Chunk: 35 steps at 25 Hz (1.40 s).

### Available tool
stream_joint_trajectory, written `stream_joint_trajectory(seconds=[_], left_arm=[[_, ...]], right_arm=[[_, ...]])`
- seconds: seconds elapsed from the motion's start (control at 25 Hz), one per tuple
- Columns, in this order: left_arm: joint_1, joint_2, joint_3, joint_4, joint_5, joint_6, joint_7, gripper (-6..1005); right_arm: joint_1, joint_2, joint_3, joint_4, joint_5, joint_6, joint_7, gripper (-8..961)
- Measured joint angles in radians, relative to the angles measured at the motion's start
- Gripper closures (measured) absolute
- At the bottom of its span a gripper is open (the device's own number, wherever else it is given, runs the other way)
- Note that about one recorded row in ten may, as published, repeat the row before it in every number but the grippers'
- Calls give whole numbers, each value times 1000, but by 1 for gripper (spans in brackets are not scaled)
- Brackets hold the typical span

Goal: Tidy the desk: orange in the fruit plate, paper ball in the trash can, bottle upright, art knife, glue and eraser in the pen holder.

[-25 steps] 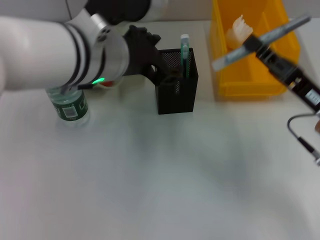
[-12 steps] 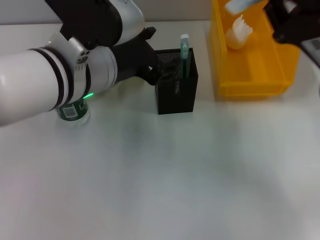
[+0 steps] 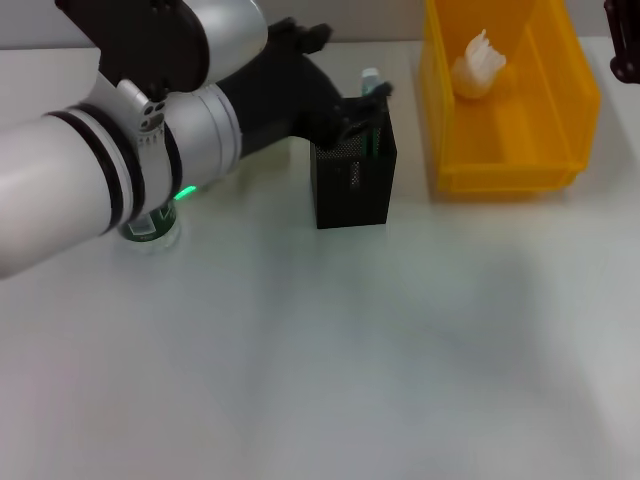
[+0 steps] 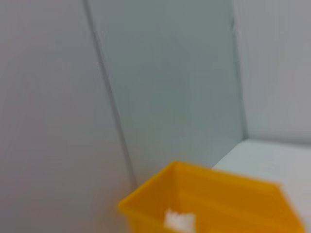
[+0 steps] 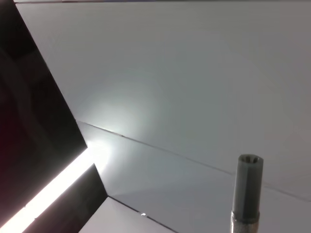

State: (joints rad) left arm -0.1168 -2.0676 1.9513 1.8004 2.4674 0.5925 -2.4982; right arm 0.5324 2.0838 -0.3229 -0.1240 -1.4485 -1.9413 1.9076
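Note:
My left gripper (image 3: 352, 112) reaches from the left over the open top of the black mesh pen holder (image 3: 352, 190). A green-and-white tool (image 3: 371, 82) stands upright in the holder, right beside the gripper. The white paper ball (image 3: 477, 60) lies inside the yellow trash can (image 3: 500, 175); the left wrist view shows the paper ball (image 4: 179, 221) and trash can (image 4: 214, 194) too. The green-labelled bottle (image 3: 152, 226) stands upright, mostly covered by my left arm. The orange and fruit plate are hidden. Only a dark piece of my right arm (image 3: 626, 42) shows at the top right edge.
The white desk (image 3: 350, 360) spreads out in front of the pen holder. The trash can stands just right of the holder with a narrow gap between them. In the right wrist view I see wall panels, a grey rod (image 5: 248, 189) and, on the left, a large dark shape with a bright light strip.
My left gripper has shifted right and now sits over the pen holder's top. The right arm has lifted up and away over the trash can, almost leaving the head view.

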Motion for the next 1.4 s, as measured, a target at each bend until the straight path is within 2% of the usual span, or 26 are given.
stream_joint_trajectory(seconds=[0.04, 0.08, 0.2, 0.24, 0.36, 0.44, 0.48, 0.52, 0.56, 0.64, 0.68, 0.72, 0.76, 0.8, 0.88, 0.92, 0.96, 1.0, 1.04, 1.08, 1.12, 1.28, 1.4], left_arm=[[3, 0, -3, -5, -59, -5, 38, 232], [5, 1, -19, -16, -182, -9, 119, 232], [5, 1, -54, -44, -365, -1, 236, 234], [5, 1, -54, -44, -365, -1, 236, 234], [1, 1, -97, -84, -537, 33, 367, 236], [-12, -1, -149, -146, -710, 85, 485, 238], [-34, -2, -200, -223, -858, 152, 590, 239], [-34, -2, -200, -223, -858, 152, 590, 240], [-60, -2, -252, -308, -982, 234, 682, 241], [-75, -2, -277, -348, -1028, 269, 718, 242], [-111, -2, -329, -447, -1111, 357, 780, 242], [-111, -2, -329, -447, -1111, 357, 780, 242], [-141, -2, -362, -521, -1157, 417, 820, 242], [-141, -2, -362, -521, -1157, 417, 820, 242], [-183, -3, -413, -649, -1235, 512, 908, 242], [-183, -3, -413, -649, -1235, 512, 908, 242], [-199, -3, -427, -698, -1268, 548, 950, 242], [-228, -3, -451, -789, -1320, 609, 1023, 242], [-228, -3, -451, -789, -1320, 609, 1023, 242], [-259, -3, -476, -880, -1366, 679, 1098, 242], [-259, -3, -476, -880, -1366, 679, 1098, 242], [-331, -3, -525, -1054, -1416, 833, 1212, 241], [-339, -4, -528, -1070, -1416, 841, 1215, 241]], right_arm=[[-3, 0, 0, 0, 0, 4, -12, 816], [-4, 1, 0, 0, 1, 6, -28, 816], [-4, 1, -4, 0, 1, 7, -48, 817], [-4, 1, -4, 0, 1, 7, -48, 817], [-6, 1, -5, 0, -1, 7, -58, 817], [-6, 1, -6, 0, -5, 6, -64, 817], [-7, 1, -6, 0, -5, 0, -74, 817], [-7, 1, -6, 0, -5, 0, -74, 817], [-9, 1, -8, 0, -6, -3, -82, 816], [-10, 1, -11, 0, -6, -3, -83, 816], [-12, 1, -16, 4, -7, -4, -89, 816], [-12, 1, -16, 4, -7, -4, -89, 816], [-14, 1, -17, 10, -8, -4, -100, 817], [-14, 1, -17, 10, -8, -4, -100, 817], [-17, 2, -22, 18, -9, -4, -123, 817], [-17, 2, -22, 18, -9, -4, -123, 817], [-18, 2, -34, 21, -9, -3, -140, 817], [-18, 2, -41, 22, -9, -2, -149, 816], [-18, 2, -41, 22, -9, -2, -149, 816], [-19, 3, -57, 27, -9, 1, -173, 816], [-19, 3, -57, 27, -9, 1, -173, 816], [-14, 3, -89, 43, -9, 5, -241, 817], [-11, 3, -104, 45, -9, 5, -268, 817]])
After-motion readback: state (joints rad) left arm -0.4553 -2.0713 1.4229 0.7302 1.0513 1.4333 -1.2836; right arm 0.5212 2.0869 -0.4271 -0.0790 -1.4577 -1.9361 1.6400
